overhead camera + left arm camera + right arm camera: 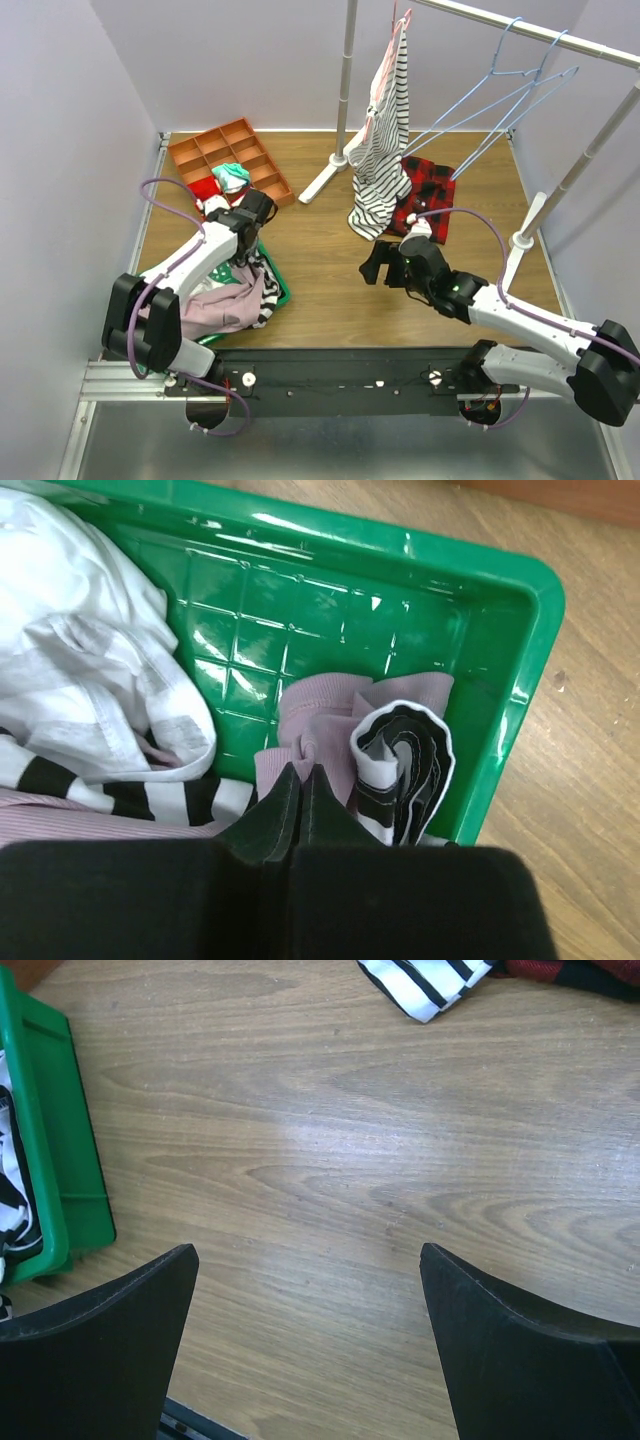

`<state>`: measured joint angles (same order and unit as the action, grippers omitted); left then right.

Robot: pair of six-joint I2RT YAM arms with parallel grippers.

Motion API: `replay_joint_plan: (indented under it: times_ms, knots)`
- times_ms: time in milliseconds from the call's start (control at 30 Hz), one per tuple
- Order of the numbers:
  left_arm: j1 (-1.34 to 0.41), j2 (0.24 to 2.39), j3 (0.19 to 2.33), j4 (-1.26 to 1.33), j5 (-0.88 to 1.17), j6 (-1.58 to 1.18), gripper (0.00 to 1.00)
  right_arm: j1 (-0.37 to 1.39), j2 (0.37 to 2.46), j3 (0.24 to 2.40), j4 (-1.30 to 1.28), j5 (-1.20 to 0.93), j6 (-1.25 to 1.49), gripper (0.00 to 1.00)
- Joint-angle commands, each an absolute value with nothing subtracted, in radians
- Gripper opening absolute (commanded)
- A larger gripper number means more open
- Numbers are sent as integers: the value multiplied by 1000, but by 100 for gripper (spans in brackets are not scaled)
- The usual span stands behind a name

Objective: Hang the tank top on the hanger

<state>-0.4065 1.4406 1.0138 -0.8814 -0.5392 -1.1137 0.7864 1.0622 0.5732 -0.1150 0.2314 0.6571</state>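
The dusty-pink tank top (228, 305) lies crumpled in the green bin (279, 290) at the near left, among white and striped clothes. In the left wrist view a bunched fold of the tank top (330, 720) is pinched between the tips of my left gripper (301, 772), which is shut on it. My left gripper (252, 250) is low over the bin. Two light-blue wire hangers (500, 95) hang on the rail at the back right. My right gripper (378, 262) is open and empty over bare wood, its fingers (130, 1305) wide apart.
A striped shirt (385, 140) hangs on a pinkish hanger from the rail. A red-and-black plaid garment (428, 195) lies under it. An orange divided tray (228, 155) stands at the back left. The rack's white feet (325, 180) stand on the table.
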Motion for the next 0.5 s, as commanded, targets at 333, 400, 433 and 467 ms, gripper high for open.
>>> replay_joint_plan:
  times_ms: [333,400,433,467]
  knots:
    - [-176,1104,1466,-962,-618,-862,0,792,1054,664,-183,219,618,100]
    - [-176,1120,1590,-950,-597,-797,0,792,1066,679,-187,218,612,100]
    - [-176,1121,1626,-909,-557,-772,0,792,1071,698,-189,218,609,100]
    - [-176,1124,1656,-878,-534,-747,0,792,1080,706,-190,215,604,100]
